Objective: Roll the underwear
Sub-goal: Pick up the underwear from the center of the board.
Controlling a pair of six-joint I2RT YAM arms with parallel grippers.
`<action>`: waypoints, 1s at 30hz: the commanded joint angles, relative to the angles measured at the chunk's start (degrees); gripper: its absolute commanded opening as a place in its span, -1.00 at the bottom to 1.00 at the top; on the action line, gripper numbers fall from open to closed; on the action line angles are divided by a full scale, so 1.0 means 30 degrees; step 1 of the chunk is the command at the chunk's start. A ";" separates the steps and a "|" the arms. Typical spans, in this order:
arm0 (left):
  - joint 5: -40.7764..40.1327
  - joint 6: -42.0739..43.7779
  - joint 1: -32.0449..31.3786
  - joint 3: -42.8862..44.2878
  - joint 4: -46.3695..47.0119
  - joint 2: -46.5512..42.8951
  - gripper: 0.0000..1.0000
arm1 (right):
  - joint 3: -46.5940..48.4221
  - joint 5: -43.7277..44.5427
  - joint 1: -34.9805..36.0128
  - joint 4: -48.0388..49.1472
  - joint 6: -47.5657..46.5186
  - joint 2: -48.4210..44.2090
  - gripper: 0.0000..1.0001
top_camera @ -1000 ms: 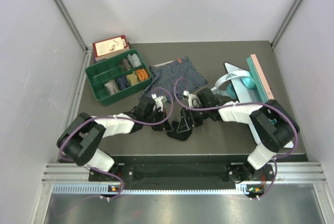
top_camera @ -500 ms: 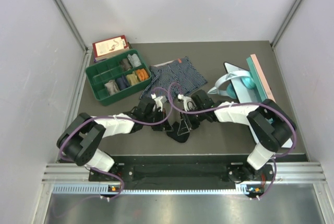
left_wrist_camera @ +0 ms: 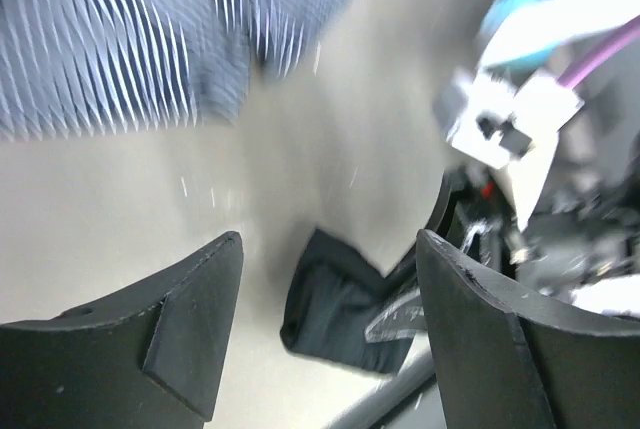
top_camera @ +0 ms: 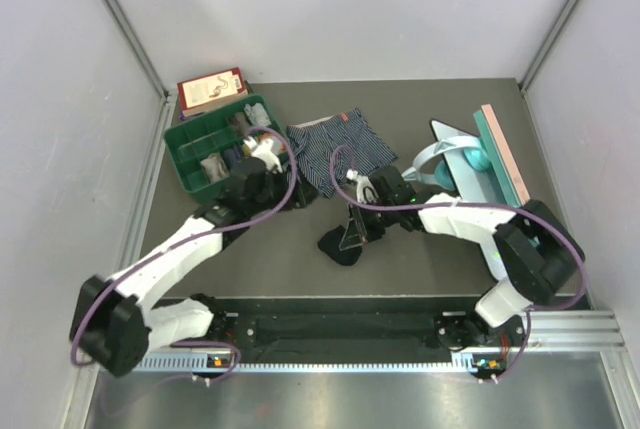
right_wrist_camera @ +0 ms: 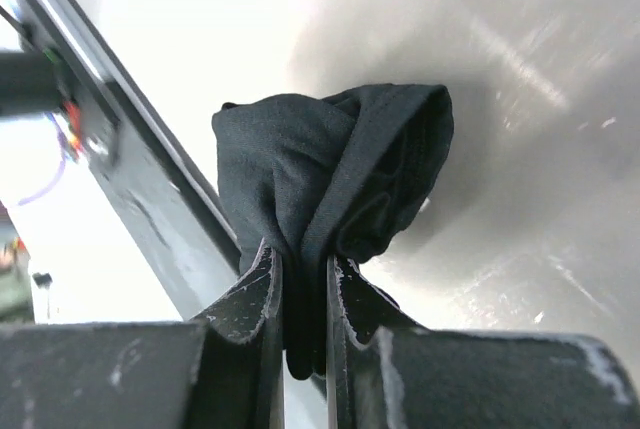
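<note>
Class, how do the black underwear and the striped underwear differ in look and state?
The black underwear is plain and bunched up; the striped underwear is blue with white stripes and lies spread flat. The right gripper pinches the black pair; nothing holds the striped pair. Both are cloth.

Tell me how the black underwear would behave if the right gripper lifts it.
Probably floppy: the black underwear is a soft bunch squeezed thin in the right gripper. Likely light, and it may sag or unroll, since only one fold is pinched.
</note>
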 commanded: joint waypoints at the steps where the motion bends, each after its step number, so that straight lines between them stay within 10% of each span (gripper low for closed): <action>1: -0.1779 0.0057 0.1103 0.1212 -0.0739 -0.3368 0.48 | 0.1894 0.1285 -0.0305 0.0563 0.1872 -0.2857 -1.00; 30: 0.3697 -0.6535 0.1603 -0.3269 0.9717 -0.6132 0.47 | 0.1163 0.3162 -0.0100 0.6395 0.7061 -0.6816 -1.00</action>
